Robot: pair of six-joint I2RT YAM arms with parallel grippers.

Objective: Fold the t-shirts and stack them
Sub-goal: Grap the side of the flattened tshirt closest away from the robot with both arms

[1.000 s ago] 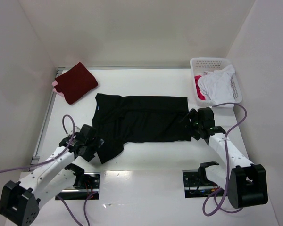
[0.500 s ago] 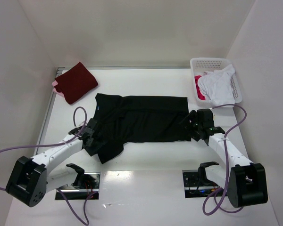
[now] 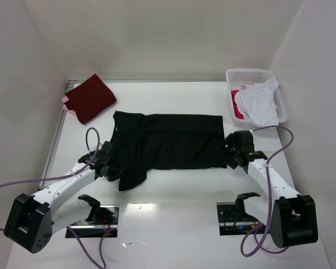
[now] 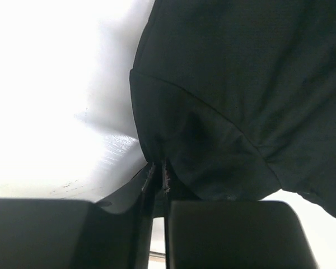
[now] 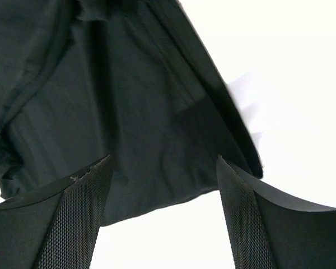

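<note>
The black t-shirt point(image 3: 168, 140) is spread flat at the centre of the table point(image 3: 179, 193). Its sleeve at 8 o'clock is clamped between the closed fingers of the left gripper point(image 4: 157, 178). The right gripper point(image 5: 163, 162) is positioned over the hem at 3 o'clock with jaws apart, grasping nothing.

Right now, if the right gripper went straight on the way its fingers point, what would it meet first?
The black t-shirt. The right gripper stands open at the shirt's edge, with cloth lying directly ahead between its jaws. How high it sits above the cloth is unclear.
</note>
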